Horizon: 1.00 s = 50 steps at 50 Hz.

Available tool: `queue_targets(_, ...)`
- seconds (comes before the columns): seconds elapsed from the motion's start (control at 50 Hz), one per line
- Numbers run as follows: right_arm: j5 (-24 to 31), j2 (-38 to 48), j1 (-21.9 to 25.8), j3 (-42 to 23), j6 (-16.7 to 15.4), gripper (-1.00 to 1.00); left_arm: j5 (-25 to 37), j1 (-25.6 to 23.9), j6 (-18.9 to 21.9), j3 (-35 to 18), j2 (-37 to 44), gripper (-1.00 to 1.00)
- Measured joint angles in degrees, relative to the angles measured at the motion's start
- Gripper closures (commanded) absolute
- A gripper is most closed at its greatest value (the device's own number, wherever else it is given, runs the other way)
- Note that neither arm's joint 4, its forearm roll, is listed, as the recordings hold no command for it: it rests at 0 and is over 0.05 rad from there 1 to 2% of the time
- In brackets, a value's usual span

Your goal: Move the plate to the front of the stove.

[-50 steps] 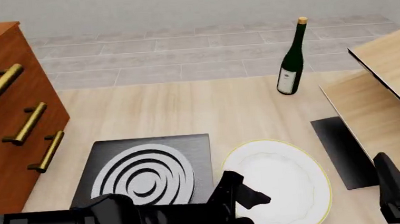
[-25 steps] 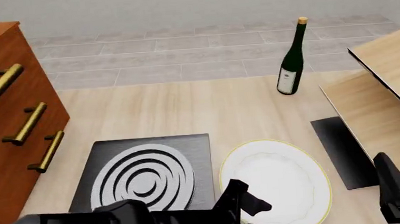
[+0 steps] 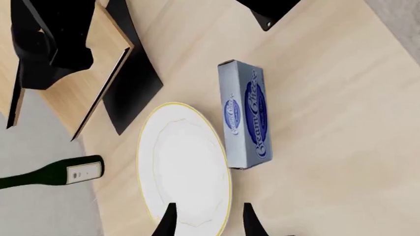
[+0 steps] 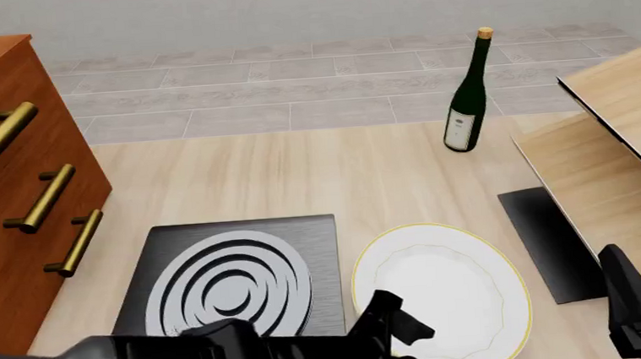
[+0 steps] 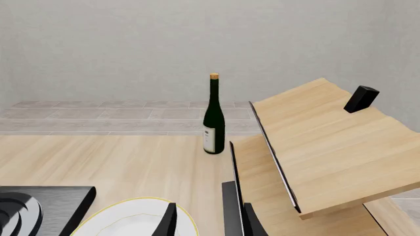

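Observation:
The white plate (image 4: pixel 447 293) with a gold rim lies flat on the table, just right of the black stove (image 4: pixel 232 279) with its silver rings. My left gripper (image 4: pixel 397 326) hovers over the plate's near-left edge. In the left wrist view the left gripper (image 3: pixel 208 227) is open: one finger is above the plate (image 3: pixel 184 167), the other is outside its rim. My right gripper (image 4: pixel 634 301) stays at the front right, open and holding nothing. In the right wrist view the plate (image 5: pixel 135 219) and a corner of the stove (image 5: pixel 46 204) lie ahead of the right gripper (image 5: pixel 210 225).
A blue-grey cream cheese box (image 3: pixel 246 120) lies against the plate's rim. A dark wine bottle (image 4: pixel 467 97) stands at the back. Tilted wooden boards (image 4: pixel 623 150) and a black mat (image 4: pixel 545 244) sit at the right. A wooden drawer cabinet (image 4: pixel 10 184) stands at the left.
My left arm has drawn nearer and lower, and its gripper has slid toward the plate's near edge. The plate and my right arm have not moved.

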Motion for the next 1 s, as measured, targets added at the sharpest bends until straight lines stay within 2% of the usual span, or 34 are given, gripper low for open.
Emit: queue_targets(1.0, 0.0, 0.0, -0.16, 0.0, 0.08, -1.0, -3.48, 1.08, -0.48, -2.61, 8.17, -1.0)
